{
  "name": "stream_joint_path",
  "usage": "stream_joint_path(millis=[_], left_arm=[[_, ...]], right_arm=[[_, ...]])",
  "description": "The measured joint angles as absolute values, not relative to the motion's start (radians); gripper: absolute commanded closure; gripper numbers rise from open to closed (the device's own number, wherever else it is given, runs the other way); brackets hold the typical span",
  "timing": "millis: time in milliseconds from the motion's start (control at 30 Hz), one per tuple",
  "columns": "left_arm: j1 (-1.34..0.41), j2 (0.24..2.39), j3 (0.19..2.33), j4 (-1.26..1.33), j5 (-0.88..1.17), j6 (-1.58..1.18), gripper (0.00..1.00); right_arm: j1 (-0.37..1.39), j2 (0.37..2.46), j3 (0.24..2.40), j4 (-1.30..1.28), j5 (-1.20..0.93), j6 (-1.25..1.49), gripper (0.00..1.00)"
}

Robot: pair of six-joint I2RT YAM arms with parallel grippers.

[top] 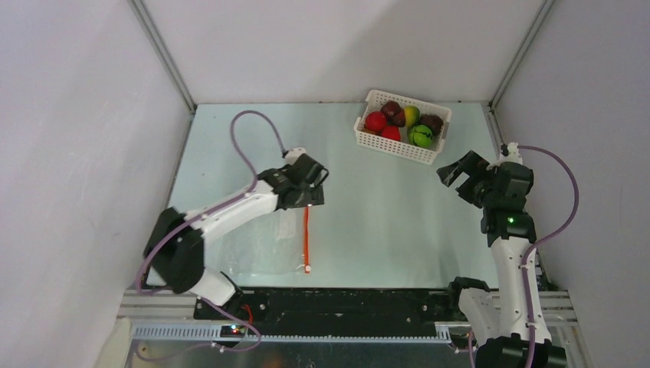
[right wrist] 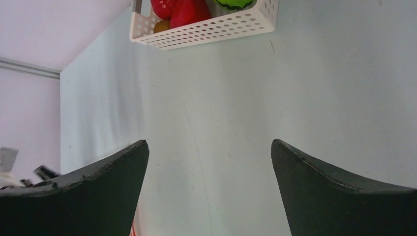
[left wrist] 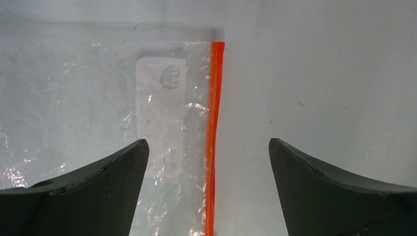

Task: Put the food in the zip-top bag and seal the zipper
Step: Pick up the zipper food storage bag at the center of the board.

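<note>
The left gripper has its jaws wide apart over the zipper, which runs about midway between them. The clear bag spreads flat beneath one finger. The right gripper, jaws apart and empty, hangs near the white basket holding the fruits.

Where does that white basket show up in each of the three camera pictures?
Top external: basket far back, right of centre.
Left wrist: not in it.
Right wrist: basket at the top edge, left of centre.
Shared landmark: the pale table, in all three views.
</note>
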State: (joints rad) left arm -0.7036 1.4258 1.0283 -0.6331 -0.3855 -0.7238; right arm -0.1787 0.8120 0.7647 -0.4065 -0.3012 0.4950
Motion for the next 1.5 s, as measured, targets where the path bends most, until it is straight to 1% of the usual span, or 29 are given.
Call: stream_joint_path(millis=[33,133,267,433,633,700,867,1000,1167,1267,1300,1333,1400,1433,1467,1500], left_arm=[[-0.718,1.483,1.073,-0.657,-0.403,-0.721,0.07],[-0.742,1.624,1.159,-0.707,-0.438,-0.713,0.10],[-0.752,1.718,1.168,-0.758,-0.443,-0.706,0.16],[-0.751,1.723,1.122,-0.740,-0.424,-0.699,0.23],[-0.752,1.724,1.066,-0.686,-0.370,-0.688,0.26],[-0.752,1.731,1.066,-0.675,-0.363,-0.688,0.30],[-0.752,1.741,1.061,-0.654,-0.358,-0.688,0.45],[-0.752,1.741,1.055,-0.641,-0.355,-0.690,0.50],[-0.752,1.741,1.048,-0.628,-0.355,-0.692,0.53],[-0.752,1.739,1.043,-0.615,-0.355,-0.692,0.60],[-0.753,1.738,1.039,-0.606,-0.355,-0.691,0.65],[-0.753,1.737,1.036,-0.598,-0.355,-0.691,0.68],[-0.754,1.734,1.028,-0.580,-0.352,-0.692,0.77],[-0.754,1.734,1.027,-0.572,-0.349,-0.693,0.86],[-0.754,1.734,1.026,-0.563,-0.346,-0.691,0.90],[-0.754,1.734,1.024,-0.556,-0.344,-0.694,0.97]], right_arm=[[-0.177,0.812,0.764,-0.405,-0.302,0.493,0.00],[-0.171,0.812,0.760,-0.405,-0.300,0.488,0.00],[-0.167,0.812,0.753,-0.403,-0.297,0.479,0.01],[-0.167,0.822,0.750,-0.395,-0.297,0.476,0.00],[-0.167,0.842,0.750,-0.391,-0.298,0.476,0.01],[-0.167,0.842,0.750,-0.391,-0.298,0.476,0.01],[-0.167,0.842,0.750,-0.391,-0.298,0.476,0.01],[-0.167,0.842,0.750,-0.391,-0.298,0.476,0.01],[-0.167,0.842,0.750,-0.391,-0.297,0.475,0.01],[-0.167,0.842,0.750,-0.391,-0.297,0.475,0.01],[-0.167,0.842,0.750,-0.391,-0.297,0.475,0.01],[-0.167,0.842,0.750,-0.391,-0.297,0.474,0.01],[-0.167,0.842,0.750,-0.391,-0.297,0.474,0.01],[-0.167,0.842,0.750,-0.391,-0.297,0.474,0.00],[-0.167,0.842,0.750,-0.391,-0.297,0.474,0.01],[-0.167,0.843,0.750,-0.391,-0.297,0.474,0.01]])
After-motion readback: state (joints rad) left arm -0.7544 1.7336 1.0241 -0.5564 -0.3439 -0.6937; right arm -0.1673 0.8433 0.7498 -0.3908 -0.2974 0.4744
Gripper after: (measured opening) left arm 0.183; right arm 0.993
